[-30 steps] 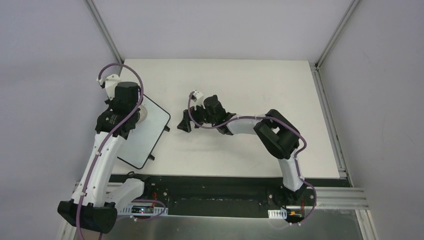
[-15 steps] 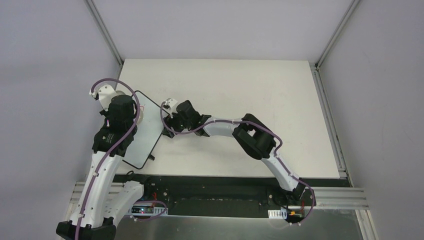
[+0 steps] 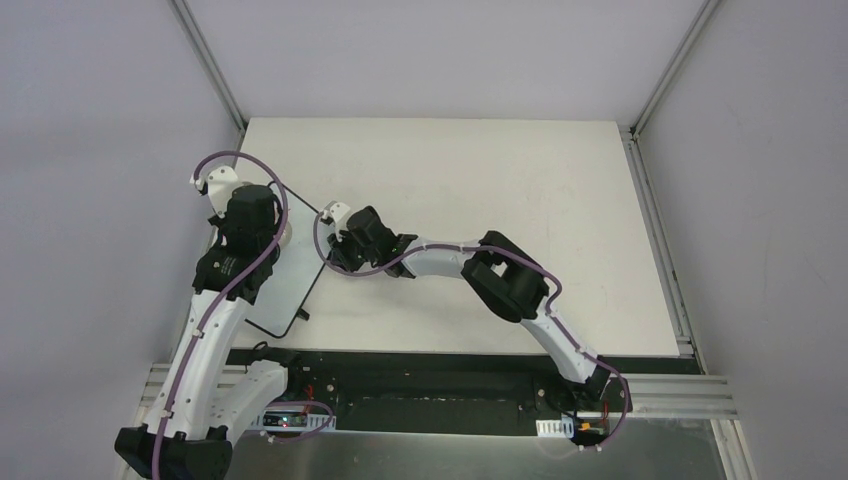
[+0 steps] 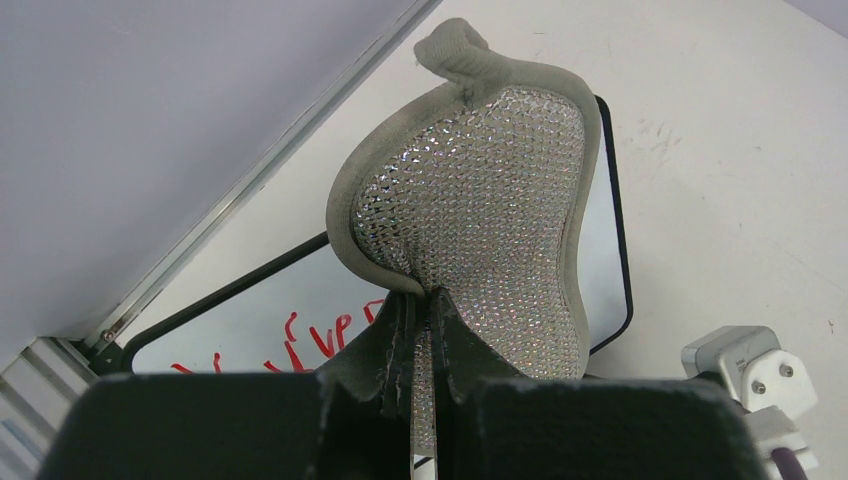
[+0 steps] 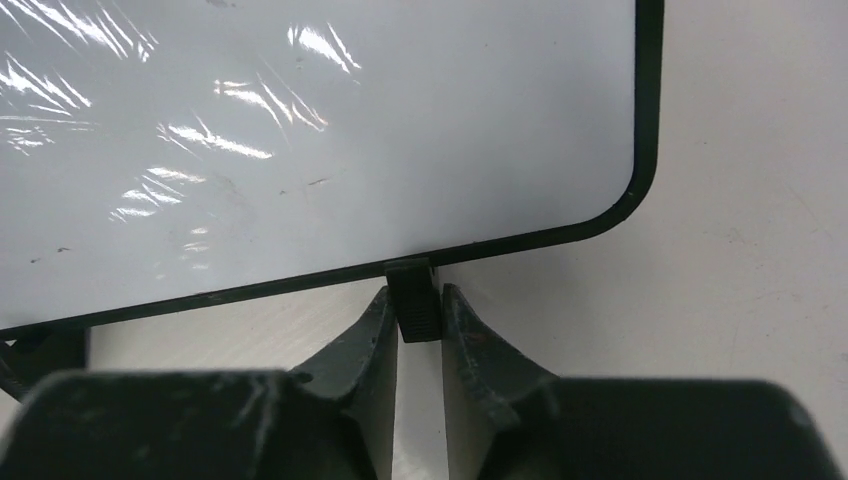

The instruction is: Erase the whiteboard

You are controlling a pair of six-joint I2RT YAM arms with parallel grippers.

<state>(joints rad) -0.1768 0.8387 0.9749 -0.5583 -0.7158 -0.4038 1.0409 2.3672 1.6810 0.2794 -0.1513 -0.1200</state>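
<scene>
The whiteboard (image 3: 293, 280) lies flat at the table's left side, white with a thin black frame. Red handwriting (image 4: 300, 345) shows on its face in the left wrist view. My left gripper (image 3: 262, 232) is shut on a grey sparkly pad (image 4: 480, 220), which stands over the board's face and hides part of it. My right gripper (image 3: 337, 255) reaches in from the right. Its jaws are shut on a small black foot (image 5: 413, 302) that sticks out from the whiteboard's frame (image 5: 300, 130) near a rounded corner.
A metal rail (image 4: 250, 190) and the grey wall run close along the board's left side. A white connector block (image 4: 745, 365) on the right arm's wrist sits just beyond the board's right edge. Bare white table (image 3: 520, 180) stretches to the right and back.
My right arm swung left to the board's edge and its jaws closed from wide open onto the black foot. My left arm shifted slightly with the pad still gripped.
</scene>
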